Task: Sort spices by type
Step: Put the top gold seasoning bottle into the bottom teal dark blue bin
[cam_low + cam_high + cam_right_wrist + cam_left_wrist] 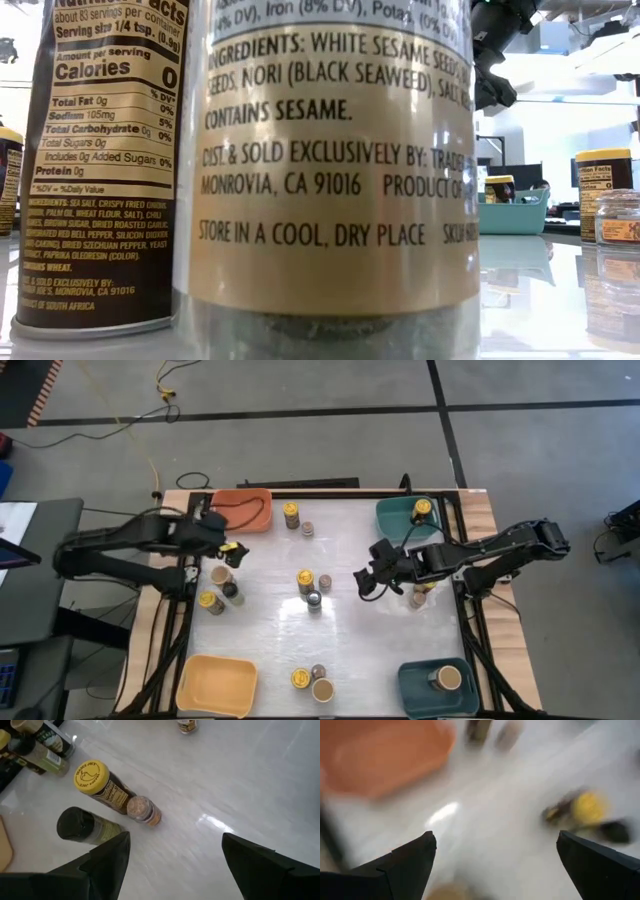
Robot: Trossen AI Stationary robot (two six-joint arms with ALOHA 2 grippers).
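Yellow-lidded jar (91, 776) stands mid-worktop w/ a small grey-topped jar (138, 808) touching it, black-lidded jar (76, 824) just beside. Right gripper (366, 584) hovers right of them, fingers open, empty. Go in from above, straddle one lid only. Left gripper (222, 550) open near orange bin (241, 510).
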